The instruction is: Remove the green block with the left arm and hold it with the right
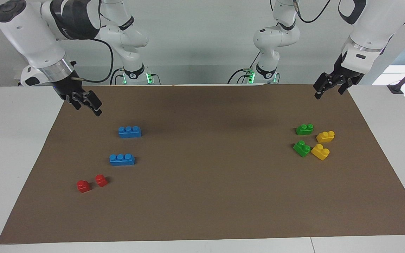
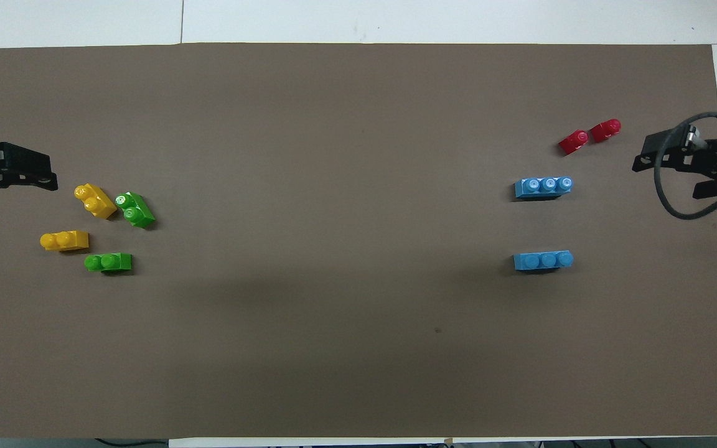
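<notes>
— Where are your claws?
— My left claw (image 1: 329,88) hangs in the air, holding nothing, over the brown mat's (image 1: 209,211) edge. My right claw (image 1: 87,102) waits at the other end; both are fully open.
— And the green block (image 1: 304,129)?
— On the mat beside a yellow block (image 1: 325,136), with a second green block (image 1: 301,148) just farther from me.
</notes>
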Motion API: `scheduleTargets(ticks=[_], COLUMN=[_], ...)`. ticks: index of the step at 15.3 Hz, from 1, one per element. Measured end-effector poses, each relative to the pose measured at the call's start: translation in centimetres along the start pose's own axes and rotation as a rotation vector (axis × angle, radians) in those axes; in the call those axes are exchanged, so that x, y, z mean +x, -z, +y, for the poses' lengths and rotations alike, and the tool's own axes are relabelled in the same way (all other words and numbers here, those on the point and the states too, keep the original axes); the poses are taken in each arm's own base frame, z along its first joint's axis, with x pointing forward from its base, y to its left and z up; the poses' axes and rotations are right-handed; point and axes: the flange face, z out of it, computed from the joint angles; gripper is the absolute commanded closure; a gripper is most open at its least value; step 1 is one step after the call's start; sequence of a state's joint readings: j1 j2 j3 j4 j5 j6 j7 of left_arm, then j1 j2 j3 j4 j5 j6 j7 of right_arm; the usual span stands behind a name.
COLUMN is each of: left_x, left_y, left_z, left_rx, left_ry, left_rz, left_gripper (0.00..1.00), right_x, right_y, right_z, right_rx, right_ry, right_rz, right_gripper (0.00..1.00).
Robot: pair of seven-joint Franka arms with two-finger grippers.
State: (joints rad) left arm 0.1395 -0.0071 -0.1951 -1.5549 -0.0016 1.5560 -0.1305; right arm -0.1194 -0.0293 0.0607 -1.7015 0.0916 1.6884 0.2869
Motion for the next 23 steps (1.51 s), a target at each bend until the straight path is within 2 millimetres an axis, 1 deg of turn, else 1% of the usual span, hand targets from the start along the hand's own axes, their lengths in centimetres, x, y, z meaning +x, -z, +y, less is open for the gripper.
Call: scheduleTargets(ticks=[3, 6, 12, 16, 19, 23], left_x=[0.1, 0.1, 0.1, 0.1, 0.1, 0.1], left_y=[0.0, -0.1, 0.0, 0.0, 0.0, 0.0], left_z=[-0.3, -0.4, -0.6, -0.6, -0.5, -0.5], left_rx=[-0.002, -0.001, 0.001, 0.001, 0.001, 0.001], left_ry=[-0.066, -0.093, -0.100, -0.100, -0.101, -0.102], left_rz=[-0.001, -0.001, 0.001, 0.001, 0.001, 0.001], left_gripper=[0.00, 0.00, 0.00, 0.00, 0.00, 0.00], right_x=[-1.7, -2.8, -2.7, -2.5, -2.5, -2.6], right_y=[1.1, 1.2, 1.0, 1.0, 1.1, 1.1], right_z=[0.5, 0.6, 1.1, 1.9, 1.8, 1.7], right_rx=[-0.030, -0.042, -0.047, -0.113, -0.117, -0.112], right_ry=[0.045, 0.048, 0.039, 0.047, 0.092, 0.223], right_rz=[-0.047, -0.088, -0.097, -0.078, -0.077, -0.085], right_gripper=[0.00, 0.00, 0.00, 0.00, 0.00, 0.00])
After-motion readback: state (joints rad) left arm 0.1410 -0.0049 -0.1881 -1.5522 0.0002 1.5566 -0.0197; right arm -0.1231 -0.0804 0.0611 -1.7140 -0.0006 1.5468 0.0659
